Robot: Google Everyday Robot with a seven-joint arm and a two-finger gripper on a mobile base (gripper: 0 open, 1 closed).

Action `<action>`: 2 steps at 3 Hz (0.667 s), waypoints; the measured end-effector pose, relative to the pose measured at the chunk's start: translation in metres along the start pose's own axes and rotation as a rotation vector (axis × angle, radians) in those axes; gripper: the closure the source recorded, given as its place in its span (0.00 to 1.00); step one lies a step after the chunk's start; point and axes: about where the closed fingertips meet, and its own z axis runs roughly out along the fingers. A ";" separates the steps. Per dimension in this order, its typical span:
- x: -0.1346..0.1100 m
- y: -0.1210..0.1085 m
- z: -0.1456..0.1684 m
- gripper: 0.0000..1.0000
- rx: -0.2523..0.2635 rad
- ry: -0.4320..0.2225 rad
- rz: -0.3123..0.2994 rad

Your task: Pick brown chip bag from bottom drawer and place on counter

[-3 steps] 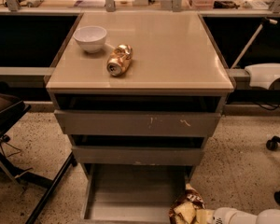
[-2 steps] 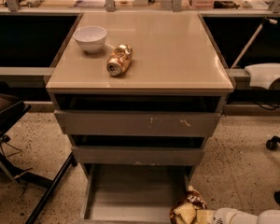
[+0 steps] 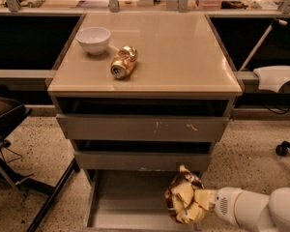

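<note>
The brown chip bag [image 3: 183, 197] is crumpled, brown and tan, and hangs over the right side of the open bottom drawer [image 3: 125, 204]. My gripper [image 3: 201, 202] comes in from the lower right on a white arm and is shut on the bag's right side; the bag covers most of the fingers. The bag is lifted off the drawer floor, in front of the middle drawer's lower edge. The beige counter [image 3: 183, 47] is above, on top of the cabinet.
A white bowl [image 3: 94, 39] and a crushed gold can [image 3: 123, 62] sit on the counter's left half. Two grey drawers [image 3: 145, 128] are partly open above the bottom one. A black chair frame [image 3: 9, 124] stands at left, a white chair armrest [image 3: 278, 76] at right, and a cluttered desk behind.
The bag and my gripper have risen and shifted slightly left, from the drawer's front right corner up toward the middle drawer's lower edge.
</note>
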 end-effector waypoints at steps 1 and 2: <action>-0.077 0.062 -0.051 1.00 -0.060 -0.139 -0.051; -0.137 0.122 -0.136 1.00 -0.073 -0.291 -0.110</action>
